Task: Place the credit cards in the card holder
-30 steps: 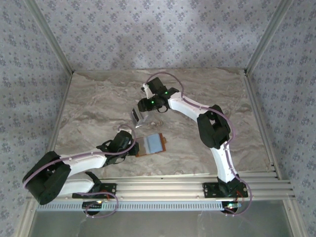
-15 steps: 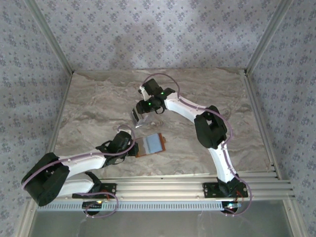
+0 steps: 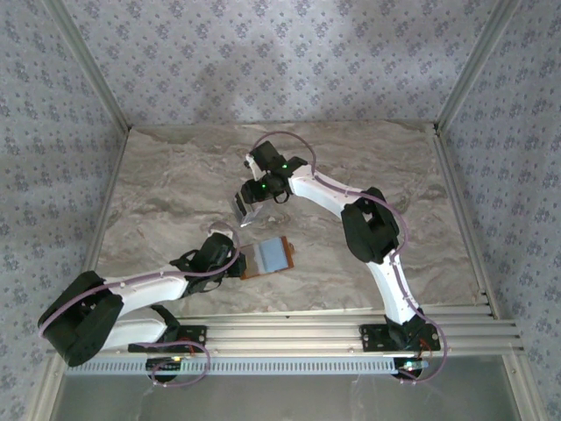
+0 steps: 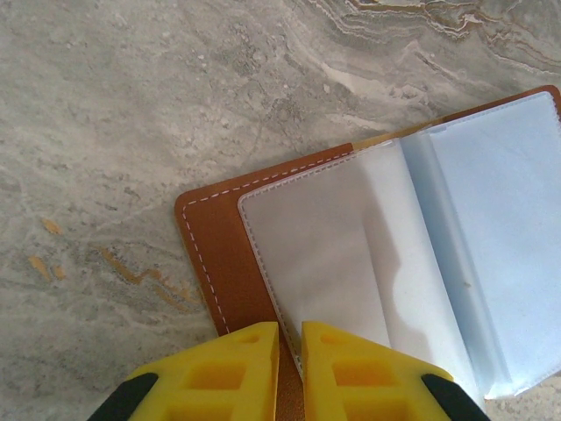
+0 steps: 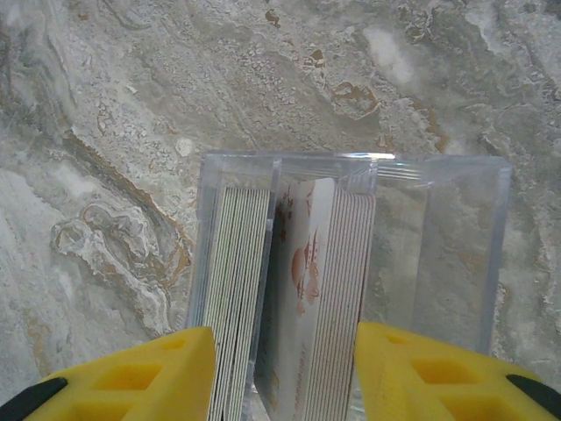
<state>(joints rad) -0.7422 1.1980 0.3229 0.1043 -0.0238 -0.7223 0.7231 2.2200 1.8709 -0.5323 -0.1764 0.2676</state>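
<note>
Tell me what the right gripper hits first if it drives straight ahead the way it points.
The credit cards, standing on edge in the clear plastic box, lie straight ahead between the right gripper's fingers. Whether the fingers touch them now is unclear. Behind the cards is likely the box's far wall.

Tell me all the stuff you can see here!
card holder: one, brown with a pale blue inside and clear sleeves, lying open on the table's near middle
credit cards: a packed stack, too many to count, pale with some reddish print, standing on edge inside the clear box
clear box: one, see-through, just beyond the card holder
table: one, grey marble pattern
walls: blue-grey patterned, around the table
left gripper: one, yellow fingers, shut on the card holder's brown edge
right gripper: one, yellow fingers, either side of the credit cards
</note>
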